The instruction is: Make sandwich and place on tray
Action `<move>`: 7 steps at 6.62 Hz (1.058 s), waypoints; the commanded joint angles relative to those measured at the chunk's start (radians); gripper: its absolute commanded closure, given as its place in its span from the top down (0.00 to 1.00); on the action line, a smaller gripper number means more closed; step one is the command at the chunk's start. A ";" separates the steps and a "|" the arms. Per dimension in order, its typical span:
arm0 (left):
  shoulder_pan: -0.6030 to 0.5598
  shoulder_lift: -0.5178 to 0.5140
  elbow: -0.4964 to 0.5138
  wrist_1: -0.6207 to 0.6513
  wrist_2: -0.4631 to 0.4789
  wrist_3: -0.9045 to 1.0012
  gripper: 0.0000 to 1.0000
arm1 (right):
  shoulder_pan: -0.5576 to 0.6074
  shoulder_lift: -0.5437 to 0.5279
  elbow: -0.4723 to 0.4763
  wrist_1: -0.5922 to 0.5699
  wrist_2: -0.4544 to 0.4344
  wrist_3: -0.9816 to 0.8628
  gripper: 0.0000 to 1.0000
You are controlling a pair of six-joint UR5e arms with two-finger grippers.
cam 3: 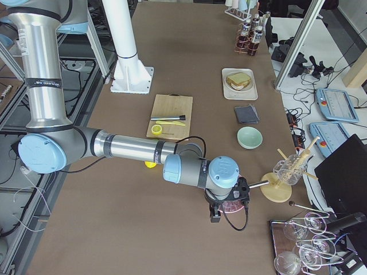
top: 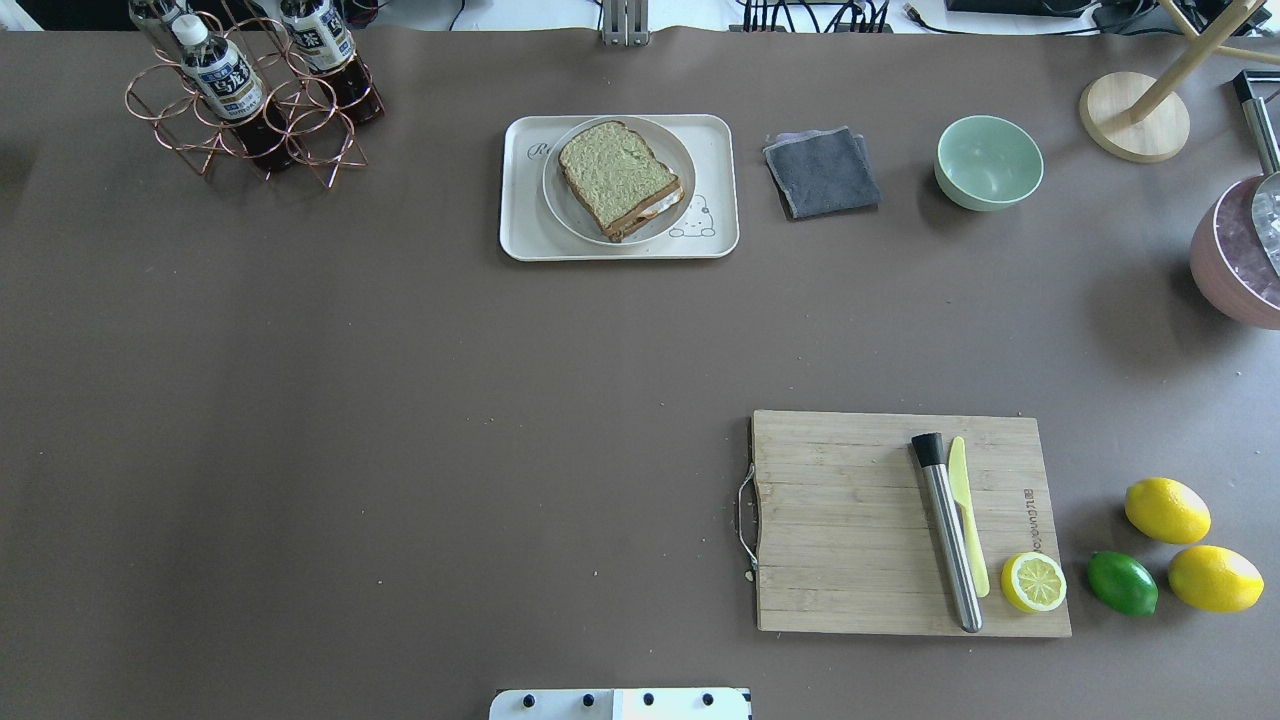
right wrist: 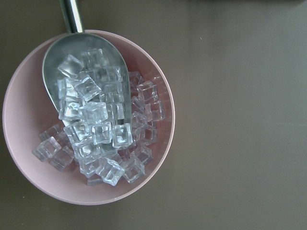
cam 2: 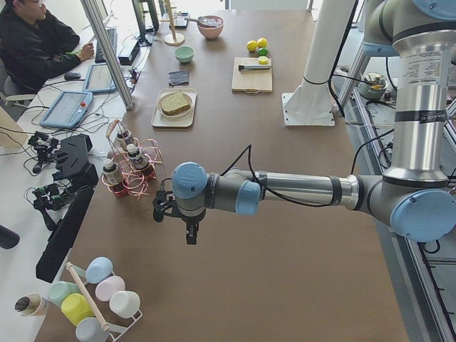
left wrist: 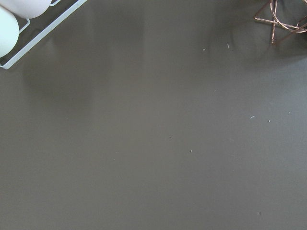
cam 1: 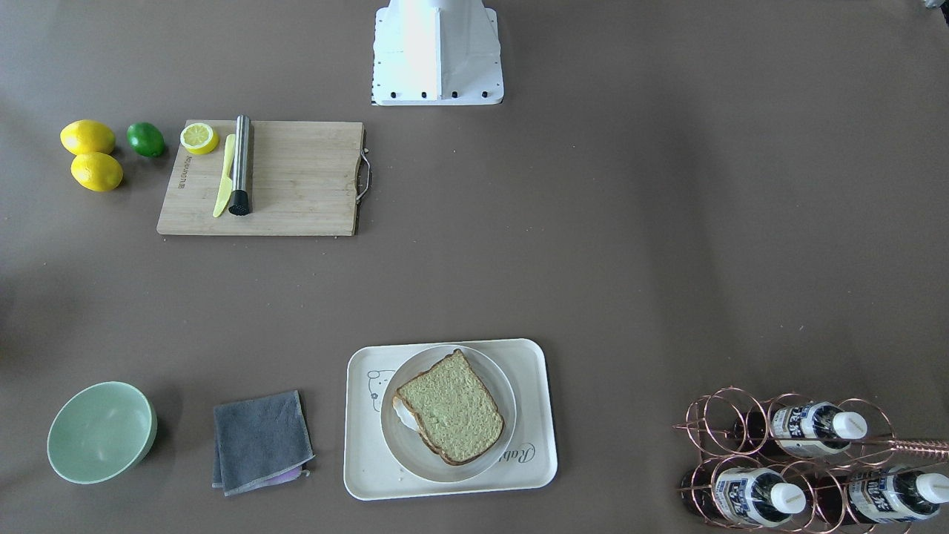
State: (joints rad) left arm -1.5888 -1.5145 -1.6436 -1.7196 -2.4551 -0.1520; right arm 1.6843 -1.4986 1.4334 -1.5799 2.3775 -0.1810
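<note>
The sandwich (cam 1: 452, 406), greenish-tan bread with white egg showing at one edge, lies on a round white plate (cam 1: 393, 439). The plate stands on the cream tray (cam 1: 368, 475) at the table's far side from the robot, also seen in the overhead view (top: 520, 238). The left gripper (cam 2: 191, 233) hangs over bare table near the bottle rack, far from the tray. The right gripper (cam 3: 217, 215) hangs over a pink bowl of ice at the other end. Both show only in the side views, so I cannot tell whether they are open or shut.
A wooden cutting board (top: 850, 520) holds a steel muddler (top: 946, 530), a yellow knife and a lemon half. Lemons and a lime (top: 1122, 583) lie beside it. A grey cloth (top: 822, 172), a green bowl (top: 988, 162), a copper bottle rack (top: 250, 100) and the pink ice bowl (right wrist: 29, 143) stand around.
</note>
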 commanded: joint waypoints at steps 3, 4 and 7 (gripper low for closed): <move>-0.010 0.010 0.002 -0.015 -0.001 -0.004 0.98 | 0.000 0.006 0.005 0.001 0.012 0.018 1.00; -0.010 0.008 0.002 -0.015 -0.001 -0.006 0.98 | 0.000 0.026 0.022 0.001 0.029 0.088 1.00; -0.010 0.007 0.002 -0.015 -0.001 -0.006 0.98 | -0.009 0.050 0.032 -0.002 0.026 0.109 1.00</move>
State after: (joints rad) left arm -1.5984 -1.5077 -1.6414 -1.7346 -2.4559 -0.1579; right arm 1.6788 -1.4550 1.4641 -1.5809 2.4072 -0.0763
